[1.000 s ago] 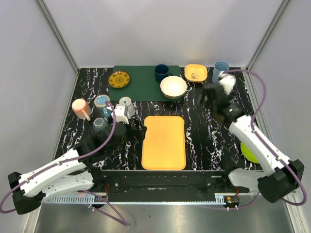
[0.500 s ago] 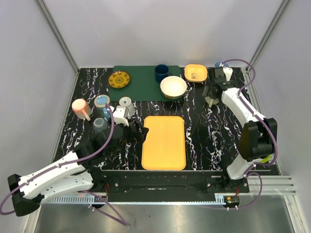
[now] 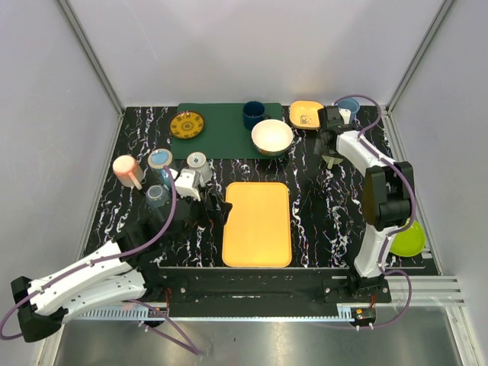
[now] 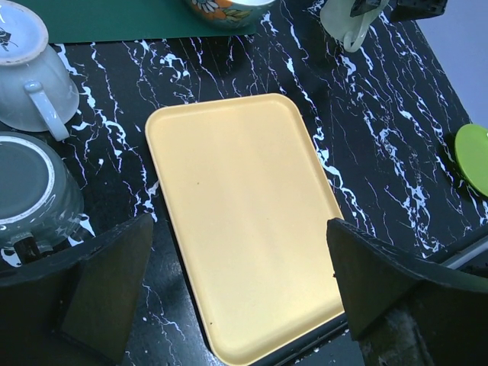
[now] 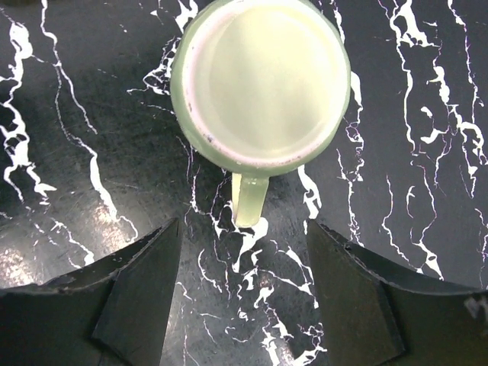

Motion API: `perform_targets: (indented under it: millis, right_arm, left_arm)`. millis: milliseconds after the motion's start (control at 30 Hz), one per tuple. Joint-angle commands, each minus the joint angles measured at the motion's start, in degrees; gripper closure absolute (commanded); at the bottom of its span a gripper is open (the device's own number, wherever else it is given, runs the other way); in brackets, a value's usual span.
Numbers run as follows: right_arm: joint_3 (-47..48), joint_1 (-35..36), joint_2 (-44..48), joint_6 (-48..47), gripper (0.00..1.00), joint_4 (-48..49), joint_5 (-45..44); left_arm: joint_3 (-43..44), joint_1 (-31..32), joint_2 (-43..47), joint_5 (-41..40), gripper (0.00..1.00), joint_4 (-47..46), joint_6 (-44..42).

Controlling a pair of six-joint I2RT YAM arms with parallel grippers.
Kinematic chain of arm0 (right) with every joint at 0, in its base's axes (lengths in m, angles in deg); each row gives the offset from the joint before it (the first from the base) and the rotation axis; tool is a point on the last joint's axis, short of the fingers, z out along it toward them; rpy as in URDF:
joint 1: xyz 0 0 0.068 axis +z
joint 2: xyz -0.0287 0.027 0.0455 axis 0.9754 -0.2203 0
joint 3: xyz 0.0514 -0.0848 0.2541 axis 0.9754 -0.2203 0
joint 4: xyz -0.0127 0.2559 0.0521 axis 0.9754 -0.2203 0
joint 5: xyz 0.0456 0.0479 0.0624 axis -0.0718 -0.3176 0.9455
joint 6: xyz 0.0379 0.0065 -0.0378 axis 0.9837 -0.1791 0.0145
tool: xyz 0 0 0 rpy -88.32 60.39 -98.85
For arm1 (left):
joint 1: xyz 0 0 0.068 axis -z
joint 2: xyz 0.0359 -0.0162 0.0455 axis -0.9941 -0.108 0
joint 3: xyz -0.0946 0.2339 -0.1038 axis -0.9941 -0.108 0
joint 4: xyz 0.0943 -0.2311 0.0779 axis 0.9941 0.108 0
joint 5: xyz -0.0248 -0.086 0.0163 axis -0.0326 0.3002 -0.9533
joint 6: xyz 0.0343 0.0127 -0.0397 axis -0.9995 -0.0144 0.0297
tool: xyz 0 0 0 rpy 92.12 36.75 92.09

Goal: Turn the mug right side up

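Jaws of the left gripper stand spread wide above the orange tray, by the near edge of the table. Toward the far right corner, the right gripper hangs with jaws apart, gripping nothing. The pale green mug sits on the table just beyond its fingertips, handle pointing into the gap between them.

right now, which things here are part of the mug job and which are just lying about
In the job: pale green mug, right gripper.
Lying about: orange tray, white bowl, green mat, navy mug, lime plate.
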Motion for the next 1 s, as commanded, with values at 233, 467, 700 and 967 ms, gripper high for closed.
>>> perform_targets:
  millis: [233, 467, 700, 967]
  right_arm:
    - [2.96, -1.91, -4.06, -0.31, 0.37, 7.74, -2.56]
    - [3.84, -2.79, -6.60, -0.05, 0.44, 8.89, -1.94]
    - [2.18, -3.23, -6.70, 0.74, 0.58, 11.08, -0.89]
    - [0.86, -3.40, -5.03, 1.09, 1.00, 11.62, 0.08]
  left_arm:
    - [-1.74, -0.21, 0.75, 0.84, 0.01, -3.59, 0.40]
    - [-1.91, -0.21, 0.22, 0.58, 0.01, -3.77, 0.31]
    - [-2.09, -0.21, -1.01, 0.75, 0.01, -4.38, 0.58]
    - [-2.00, -0.21, -2.15, 1.37, 0.01, -5.26, 0.93]
